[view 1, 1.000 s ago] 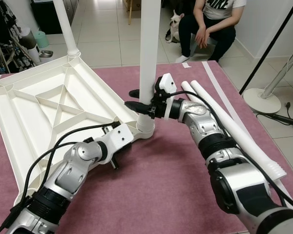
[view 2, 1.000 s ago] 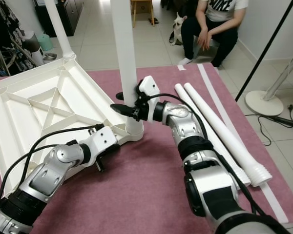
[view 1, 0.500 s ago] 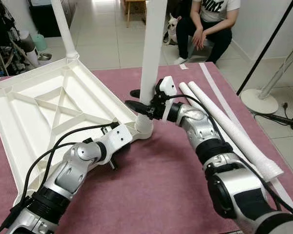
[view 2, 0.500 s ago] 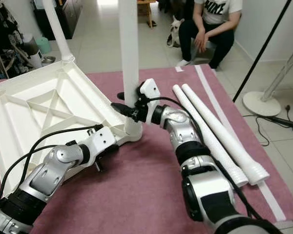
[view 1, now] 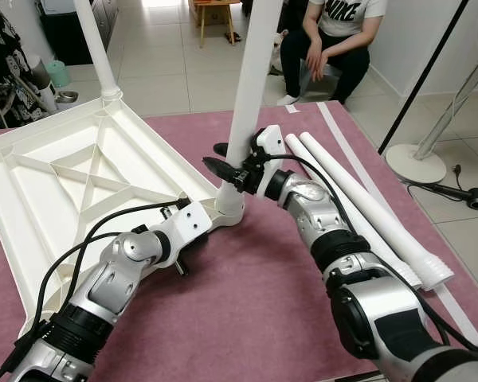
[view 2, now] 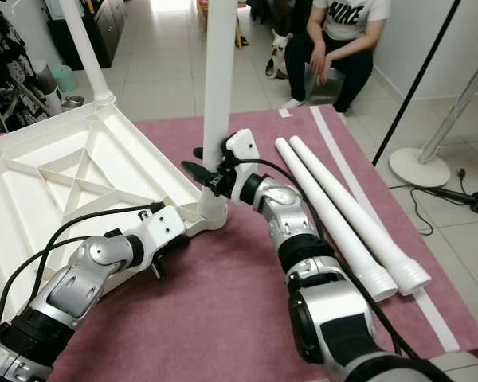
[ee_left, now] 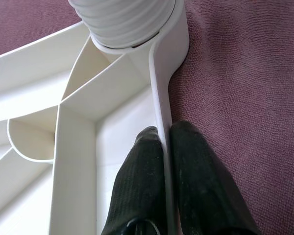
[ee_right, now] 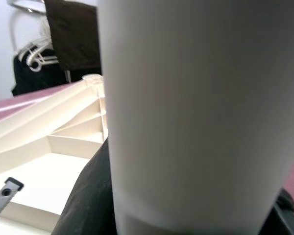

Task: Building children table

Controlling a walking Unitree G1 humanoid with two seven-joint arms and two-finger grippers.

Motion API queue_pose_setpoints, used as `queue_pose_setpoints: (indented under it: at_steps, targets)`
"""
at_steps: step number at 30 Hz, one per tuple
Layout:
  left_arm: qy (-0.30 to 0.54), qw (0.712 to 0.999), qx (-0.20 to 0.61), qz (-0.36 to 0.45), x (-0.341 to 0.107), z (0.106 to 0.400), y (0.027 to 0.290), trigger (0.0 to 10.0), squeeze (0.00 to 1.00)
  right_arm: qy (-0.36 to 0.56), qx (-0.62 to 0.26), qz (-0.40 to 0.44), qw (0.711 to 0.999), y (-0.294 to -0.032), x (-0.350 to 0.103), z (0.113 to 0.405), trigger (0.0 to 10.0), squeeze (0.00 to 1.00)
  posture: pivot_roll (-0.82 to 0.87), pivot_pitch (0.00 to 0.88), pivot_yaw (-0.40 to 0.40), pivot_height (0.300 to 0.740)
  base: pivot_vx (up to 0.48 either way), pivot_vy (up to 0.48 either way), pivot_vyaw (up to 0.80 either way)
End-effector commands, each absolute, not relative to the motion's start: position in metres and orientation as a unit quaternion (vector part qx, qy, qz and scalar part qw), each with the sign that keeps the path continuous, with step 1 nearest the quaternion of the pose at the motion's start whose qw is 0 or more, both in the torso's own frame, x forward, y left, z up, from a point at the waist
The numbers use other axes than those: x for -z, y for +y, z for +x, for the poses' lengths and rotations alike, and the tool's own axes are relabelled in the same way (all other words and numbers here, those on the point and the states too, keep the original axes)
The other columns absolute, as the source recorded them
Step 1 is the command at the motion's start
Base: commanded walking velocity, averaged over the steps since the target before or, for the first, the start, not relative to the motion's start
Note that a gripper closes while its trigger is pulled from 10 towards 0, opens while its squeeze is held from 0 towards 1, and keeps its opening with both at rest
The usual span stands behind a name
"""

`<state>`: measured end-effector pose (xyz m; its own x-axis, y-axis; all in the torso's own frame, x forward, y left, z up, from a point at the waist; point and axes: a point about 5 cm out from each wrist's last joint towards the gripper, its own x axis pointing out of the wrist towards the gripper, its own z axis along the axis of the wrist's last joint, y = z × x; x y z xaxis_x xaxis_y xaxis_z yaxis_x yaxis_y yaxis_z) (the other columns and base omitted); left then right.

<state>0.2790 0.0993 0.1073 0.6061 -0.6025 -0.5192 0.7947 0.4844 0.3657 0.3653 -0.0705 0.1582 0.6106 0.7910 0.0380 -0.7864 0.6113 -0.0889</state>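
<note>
Two loose white legs [view 2: 346, 215] are lying side by side on the maroon carpet [view 1: 247, 310], to the right of the right arm, their ribbed ends pointing toward the robot. Beyond the carpet, pale floor tiles [view 1: 155, 56] are running back into the room, where a person [view 1: 334, 36] is sitting with a small dog [view 2: 280, 48] just beside them; a fan stand [view 1: 418, 155] is standing on the tiles at the right, and dark clothing [view 1: 4, 64] is hanging at the far left.

An upturned white tabletop [view 1: 80, 179] is lying on the carpet with its ribbed underside facing up. One leg [view 1: 95, 48] is standing in its far corner socket. A second, upright leg [view 1: 251, 87] is sitting in the near right corner socket [view 1: 229, 208], leaning slightly.

Right tool [view 1: 221, 157]: its two black fingers are clenching around the upright leg just above the socket, one finger on each side of the tube.

Left tool [ee_left: 165, 147]: its fingers [ee_left: 196, 181] are pinching the thin rim of the tabletop close to the same socket, one finger inside the rim and one outside, touching the carpet side.
</note>
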Motion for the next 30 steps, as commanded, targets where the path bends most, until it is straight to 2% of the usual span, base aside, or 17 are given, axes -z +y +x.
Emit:
queue_pose_setpoints:
  at_steps: [1, 5, 8, 14, 22, 30]
  targets:
    - [0.137, 0.851, 0.397, 0.314, -0.114, 0.281, 0.096, 0.0, 0.0, 0.073, -0.379, -0.066, 0.92, -0.088, -0.11, 0.359, 10.0, 0.0, 0.12, 0.0, 0.05, 0.74, 0.0, 0.0, 0.0]
    - [0.137, 0.852, 0.397, 0.314, -0.114, 0.281, 0.096, 0.0, 0.0, 0.079, -0.363, -0.071, 0.926, -0.088, -0.107, 0.359, 10.0, 0.0, 0.12, 0.0, 0.05, 0.74, 0.0, 0.0, 0.0]
    - [0.137, 0.852, 0.397, 0.314, -0.114, 0.282, 0.096, 0.0, 0.0, 0.085, -0.32, -0.092, 0.939, -0.09, -0.103, 0.361, 10.0, 0.0, 0.12, 0.0, 0.05, 0.74, 0.0, 0.0, 0.0]
    - [0.135, 0.852, 0.397, 0.313, -0.114, 0.282, 0.095, 0.0, 0.0, 0.078, -0.256, -0.075, 0.961, -0.091, -0.101, 0.361, 10.0, 0.0, 0.12, 0.0, 0.049, 0.74, 0.0, 0.0, 0.0]
    - [0.132, 0.854, 0.396, 0.311, -0.116, 0.284, 0.094, 0.0, 0.0, 0.085, -0.201, -0.072, 0.973, -0.093, -0.096, 0.361, 10.0, 0.0, 0.11, 0.0, 0.052, 0.74, 0.0, 0.0, 0.0]
    - [0.117, 0.856, 0.399, 0.308, -0.124, 0.286, 0.09, 0.0, 0.0, 0.083, -0.075, -0.073, 0.991, -0.092, -0.094, 0.362, 10.0, 0.0, 0.11, 0.0, 0.053, 0.74, 0.0, 0.0, 0.0]
